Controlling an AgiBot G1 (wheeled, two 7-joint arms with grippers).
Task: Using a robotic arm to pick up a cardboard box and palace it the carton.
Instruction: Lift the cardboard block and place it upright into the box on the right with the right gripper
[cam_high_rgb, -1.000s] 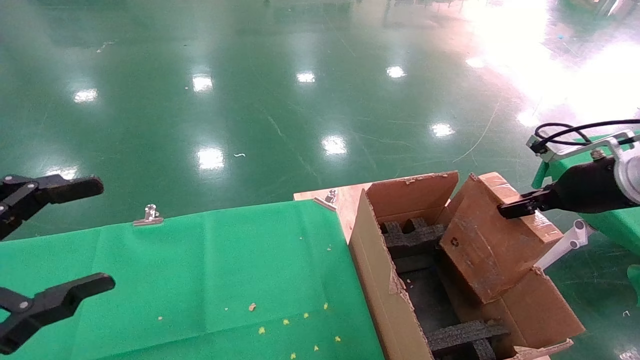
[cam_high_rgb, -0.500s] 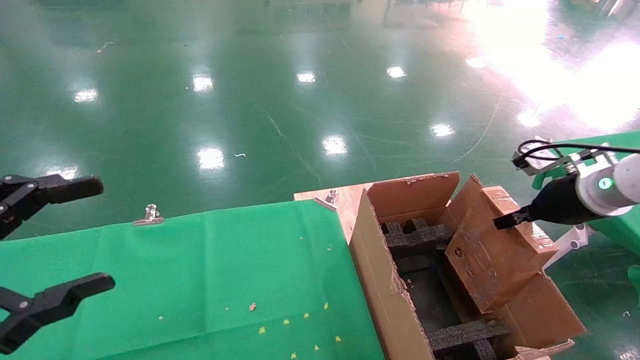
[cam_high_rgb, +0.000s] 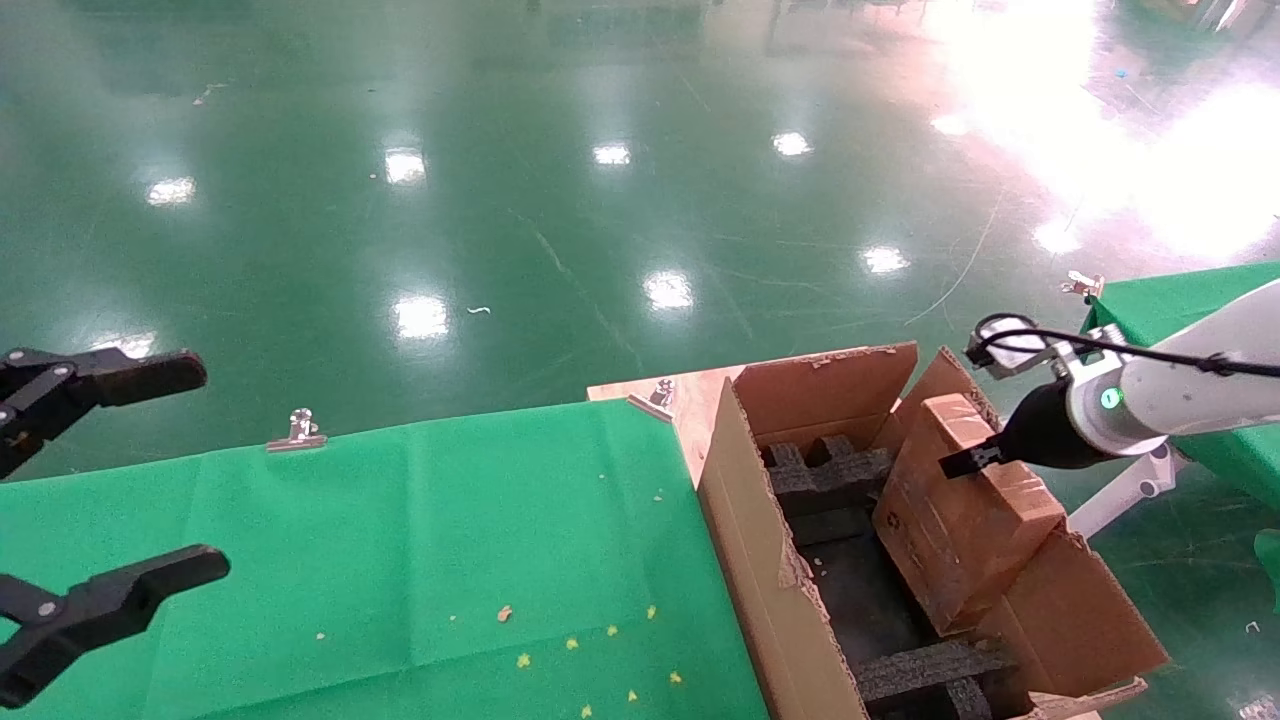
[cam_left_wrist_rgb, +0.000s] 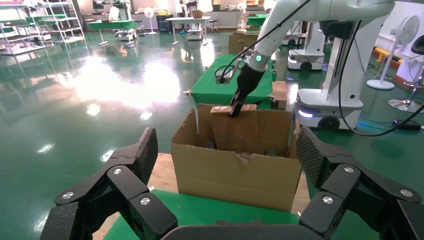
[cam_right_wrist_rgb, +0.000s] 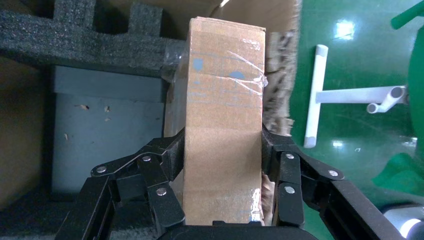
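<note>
Since the earlier frame, the right end effector (cam_high_rgb: 965, 463), black and multi-linked on a white robotic arm (cam_high_rgb: 1180, 395) with a glowing teal ring, has carried the small flat brown cardboard box (cam_high_rgb: 955, 510) leftward and lower, so more of it now sits inside the large brown corrugated carton (cam_high_rgb: 760, 560) with ragged torn flaps. The cardboard box stands tilted on edge against the carton's right-hand inner wall, its lower part down among the black foam inserts (cam_high_rgb: 825, 475) and its upper edge above the carton's rim. A small printed mark shows on its broad face.

From the right wrist view, the right end effector (cam_right_wrist_rgb: 222, 152) is clamped on the cardboard box (cam_right_wrist_rgb: 225, 115), one black finger (cam_right_wrist_rgb: 167, 152) pressed on each broad face, with clear tape across the box's far end. Dark foam (cam_right_wrist_rgb: 90, 40) and a grey panel lie beside it.

The left end effector (cam_high_rgb: 110, 500) hangs with its fingers spread wide and nothing between them, over the left edge of the green cloth-covered tabletop (cam_high_rgb: 400, 550), well apart from the carton. Its wrist view shows the carton (cam_left_wrist_rgb: 237, 172) ahead, with the right arm (cam_left_wrist_rgb: 280, 30) reaching down into it.
</note>
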